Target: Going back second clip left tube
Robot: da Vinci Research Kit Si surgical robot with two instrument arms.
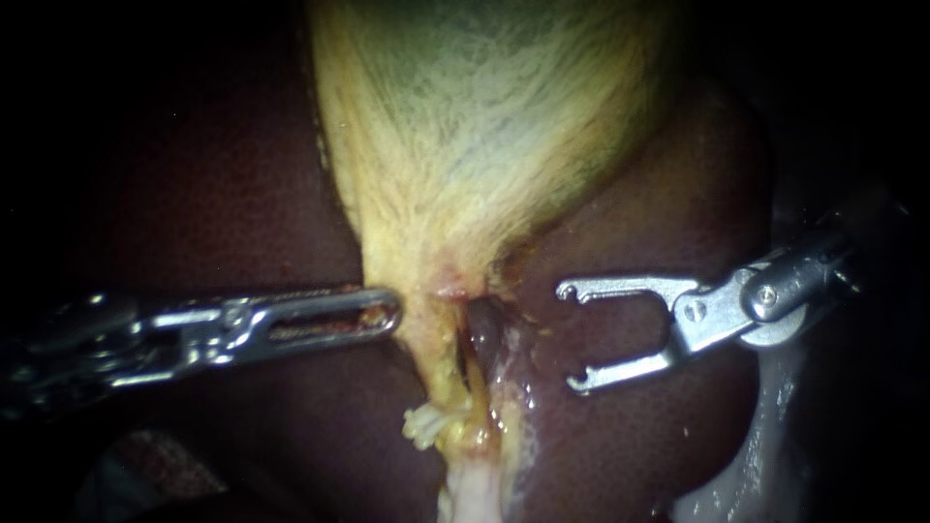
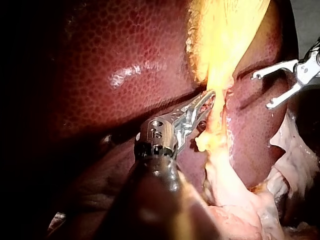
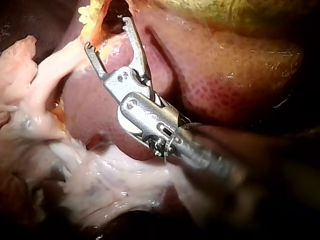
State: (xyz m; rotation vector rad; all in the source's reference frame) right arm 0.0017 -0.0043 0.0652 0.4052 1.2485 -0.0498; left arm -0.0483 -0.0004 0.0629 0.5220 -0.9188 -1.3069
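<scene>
The yellow-green gallbladder [image 1: 475,126] narrows downward to a neck on the dark liver [image 1: 223,184]. Below the neck run a yellow tube [image 1: 453,363] and, to its right, a darker one [image 1: 484,334]. A pale frayed lump [image 1: 423,424] sits low on the yellow tube's left side. My left instrument [image 1: 392,315] is shut on the left edge of the gallbladder neck [image 2: 216,85]; in its wrist view both jaws [image 2: 209,97] meet on the yellow tissue. My right instrument [image 1: 569,336] stands open and empty, right of the tubes and apart from them, though in its wrist view [image 3: 108,33] the jaw tips overlap them.
Pale whitish tissue trails below the tubes [image 1: 470,494] and at the lower right [image 1: 736,465]; it spreads beside and under the right instrument [image 3: 95,185]. The liver [image 3: 225,70] surrounds both instruments. My right instrument's open jaws [image 2: 263,91] show beyond the left one's.
</scene>
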